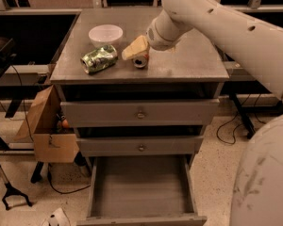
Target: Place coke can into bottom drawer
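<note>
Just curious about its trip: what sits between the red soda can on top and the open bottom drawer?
In the camera view, the top drawer and middle drawer, both shut. The gripper hangs right at the soda can.

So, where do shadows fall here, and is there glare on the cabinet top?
Camera view: the cabinet top shows a pale sheen, no hard glare; the open bottom drawer is dim inside but readable; the tool hangs right over the coke can, which looks shaded; the green can glints a little.
</note>
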Controlling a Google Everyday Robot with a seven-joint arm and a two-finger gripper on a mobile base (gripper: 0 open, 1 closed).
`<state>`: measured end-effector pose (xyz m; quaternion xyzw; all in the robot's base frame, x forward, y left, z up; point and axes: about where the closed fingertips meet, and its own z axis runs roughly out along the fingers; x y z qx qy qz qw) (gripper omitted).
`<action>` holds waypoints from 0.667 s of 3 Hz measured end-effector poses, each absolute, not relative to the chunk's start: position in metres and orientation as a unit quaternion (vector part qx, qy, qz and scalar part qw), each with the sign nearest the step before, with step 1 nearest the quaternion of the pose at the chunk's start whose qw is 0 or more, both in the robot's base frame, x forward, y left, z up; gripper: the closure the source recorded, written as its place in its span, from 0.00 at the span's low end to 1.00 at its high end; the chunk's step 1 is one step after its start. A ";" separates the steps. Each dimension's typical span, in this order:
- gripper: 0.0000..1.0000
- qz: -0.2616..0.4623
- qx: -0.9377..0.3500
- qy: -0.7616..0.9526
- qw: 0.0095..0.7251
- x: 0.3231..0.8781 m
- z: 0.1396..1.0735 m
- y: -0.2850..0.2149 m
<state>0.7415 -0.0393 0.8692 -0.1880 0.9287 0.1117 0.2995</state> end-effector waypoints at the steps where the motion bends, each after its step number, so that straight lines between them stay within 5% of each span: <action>1: 0.00 0.120 -0.191 0.928 0.297 0.744 0.866 -0.023; 2: 0.00 0.125 -0.193 0.929 0.291 0.752 0.860 -0.006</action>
